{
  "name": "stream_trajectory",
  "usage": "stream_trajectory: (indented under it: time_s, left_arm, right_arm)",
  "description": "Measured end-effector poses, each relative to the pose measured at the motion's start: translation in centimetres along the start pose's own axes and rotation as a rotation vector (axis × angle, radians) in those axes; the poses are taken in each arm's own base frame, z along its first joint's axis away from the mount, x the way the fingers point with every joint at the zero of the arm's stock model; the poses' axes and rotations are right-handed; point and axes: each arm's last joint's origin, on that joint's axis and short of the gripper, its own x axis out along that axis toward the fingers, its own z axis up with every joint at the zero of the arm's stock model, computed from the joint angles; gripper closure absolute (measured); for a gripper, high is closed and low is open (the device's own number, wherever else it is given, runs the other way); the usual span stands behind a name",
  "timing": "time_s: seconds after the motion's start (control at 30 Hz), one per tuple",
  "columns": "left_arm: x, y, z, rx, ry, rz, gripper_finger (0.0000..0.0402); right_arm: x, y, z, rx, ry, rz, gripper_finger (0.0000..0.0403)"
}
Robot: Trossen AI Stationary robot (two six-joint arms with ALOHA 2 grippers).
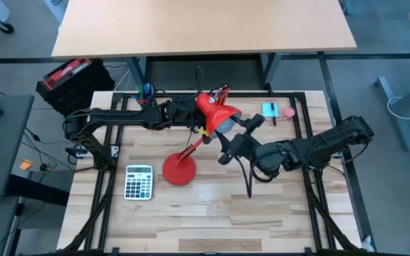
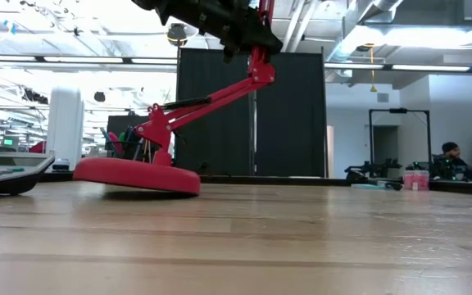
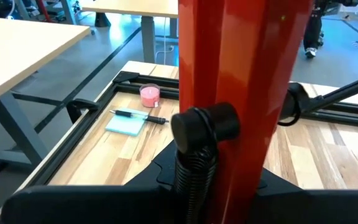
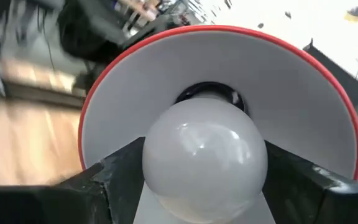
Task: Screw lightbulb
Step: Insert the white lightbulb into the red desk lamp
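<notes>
Lightbulb (image 4: 204, 155) sits with its narrow end already entered in the socket at the centre of the red lamp shade (image 4: 129, 81), its round glass end pointing straight back at the right gripper (image 4: 205, 186). In the right wrist view that gripper's two dark fingers (image 4: 114, 171) stand on either side of the glass, close against it or touching; whether they press it firmly I cannot tell. The bulb's long axis runs along the shade's axis and in line with the gripper's reach, so any turning, as I judge it, must be a roll of the right wrist about that line. From above, the right gripper (image 1: 228, 139) is at the shade's open mouth, over the middle of the desk (image 1: 262, 206). The left gripper (image 1: 191, 114) is clenched on the lamp's red arm (image 3: 241, 74) just behind the shade, holding it steady. The right arm is the one at the bulb.
</notes>
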Motion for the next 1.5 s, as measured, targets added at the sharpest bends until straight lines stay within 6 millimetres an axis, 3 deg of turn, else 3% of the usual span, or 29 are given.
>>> stream_trajectory:
  time_s: [0.13, 0.27, 0.8, 1.13, 1.33, 1.5]
  left_arm:
    - [0.0, 0.0, 0.0, -0.003, -0.002, 0.000, 0.0343]
    - [0.0, 0.0, 0.0, -0.002, -0.001, 0.000, 0.0343]
    - [0.0, -0.1, 0.0, 0.005, -0.005, -0.009, 0.0343]
    - [0.0, -0.1, 0.1, 0.032, -0.013, -0.013, 0.0327]
    - [0.0, -0.1, 0.1, 0.020, -0.015, -0.013, 0.0321]
    - [0.0, -0.1, 0.1, 0.015, -0.010, -0.010, 0.0321]
  right_arm:
    - [0.2, -0.1, -0.1, 0.239, 0.004, -0.003, 0.0116]
    - [0.2, 0.0, -0.1, 0.312, 0.002, 0.009, 0.0103]
    - [-1.2, 0.6, 0.2, 0.184, -0.015, 0.046, 0.0070]
    - [-3.8, 1.1, 0.6, -0.041, -0.022, 0.017, 0.0070]
    - [-4.7, 1.3, 0.5, -0.495, -0.008, -0.003, 0.0070]
    - [-4.3, 0.9, 0.7, -0.648, 0.028, -0.053, 0.0070]
